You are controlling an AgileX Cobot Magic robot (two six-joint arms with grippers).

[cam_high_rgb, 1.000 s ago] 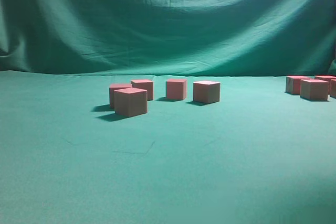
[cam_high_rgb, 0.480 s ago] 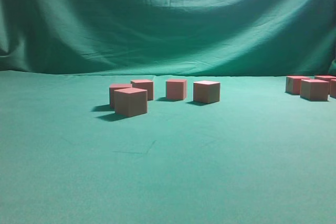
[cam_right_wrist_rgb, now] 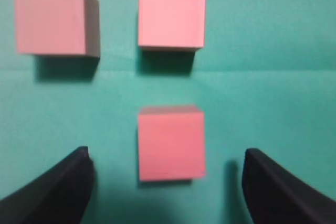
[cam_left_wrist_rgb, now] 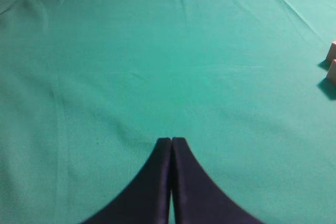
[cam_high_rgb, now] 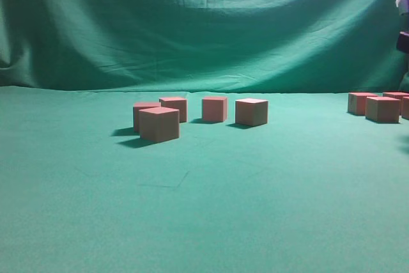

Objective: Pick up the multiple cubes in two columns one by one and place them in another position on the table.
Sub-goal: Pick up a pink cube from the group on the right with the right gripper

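The right gripper (cam_right_wrist_rgb: 165,174) points straight down with its jaws spread wide and empty, one cube (cam_right_wrist_rgb: 170,142) centred between the dark fingers (cam_right_wrist_rgb: 58,190) — two more cubes lie in the upper half of that frame. The left gripper (cam_left_wrist_rgb: 171,141) hangs pressed closed over bare table (cam_left_wrist_rgb: 131,66), holding nothing.

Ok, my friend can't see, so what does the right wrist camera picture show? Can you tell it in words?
The right gripper hangs open above a pink cube, one dark finger on each side and neither touching it. Two more cubes, one at upper left and one at upper middle, sit farther up on the green table.
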